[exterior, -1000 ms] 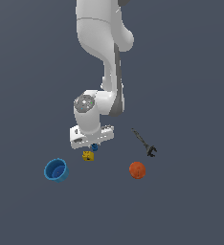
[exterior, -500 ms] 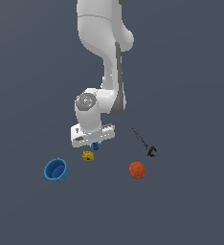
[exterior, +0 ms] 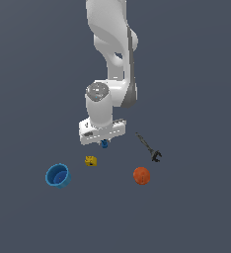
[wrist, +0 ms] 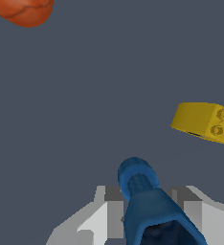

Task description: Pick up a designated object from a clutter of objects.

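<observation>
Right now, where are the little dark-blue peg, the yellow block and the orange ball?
dark-blue peg [wrist: 139,179], wrist view, on its rounded end.
yellow block [exterior: 91,160], exterior view, on its top face.
orange ball [exterior: 141,175], exterior view, on its middle.

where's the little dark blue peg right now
In the exterior view, the dark-blue peg sits between the gripper fingers just under the hand, above and slightly to the exterior view's right of the yellow block.
</observation>
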{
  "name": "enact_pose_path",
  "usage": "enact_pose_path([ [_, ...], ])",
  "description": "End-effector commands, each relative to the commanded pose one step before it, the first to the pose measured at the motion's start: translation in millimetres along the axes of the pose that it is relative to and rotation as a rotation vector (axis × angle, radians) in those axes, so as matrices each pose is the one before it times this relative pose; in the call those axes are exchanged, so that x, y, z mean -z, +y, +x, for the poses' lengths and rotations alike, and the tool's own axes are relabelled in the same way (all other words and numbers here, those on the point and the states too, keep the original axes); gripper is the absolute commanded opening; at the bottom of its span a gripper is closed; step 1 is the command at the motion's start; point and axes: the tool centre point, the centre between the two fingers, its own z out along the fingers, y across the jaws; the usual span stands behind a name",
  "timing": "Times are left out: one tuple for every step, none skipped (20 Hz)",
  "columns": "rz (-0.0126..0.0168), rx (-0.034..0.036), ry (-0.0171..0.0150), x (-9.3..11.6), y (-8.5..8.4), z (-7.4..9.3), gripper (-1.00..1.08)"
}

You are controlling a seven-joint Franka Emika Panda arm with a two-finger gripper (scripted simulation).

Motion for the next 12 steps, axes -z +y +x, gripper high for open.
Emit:
enact_pose_path([
  [-0.00058,0.00056,0.00075,15.6,-14.05,-2.3,-1.0],
  [-0.00044,0.00006,-0.0002,6.99,-6.37,-1.09,-1.0],
  [0.0,0.0,0.0,7.39,-6.62,-1.18,-1.0],
  [0.0,0.0,0.0,7.53,-6.73,-1.19,-1.0],
  [-0.00065,0.00006,-0.00024,7.59,-6.88,-1.16,-1.0],
  [0.0,0.0,0.0,7.66,-6.81,-1.2,-1.0],
  [-0.00046,0.00003,-0.00016,7.74,-6.94,-1.18,-1.0],
  [-0.00046,0.00002,-0.00015,7.83,-7.0,-1.18,-1.0],
  [0.0,0.0,0.0,7.94,-7.0,-1.22,-1.0],
  [-0.00047,0.00002,-0.00015,8.06,-7.17,-1.2,-1.0],
  [-0.00047,0.00002,-0.00015,8.19,-7.29,-1.2,-1.0],
  [0.0,0.0,0.0,8.36,-7.32,-1.24,-1.0],
])
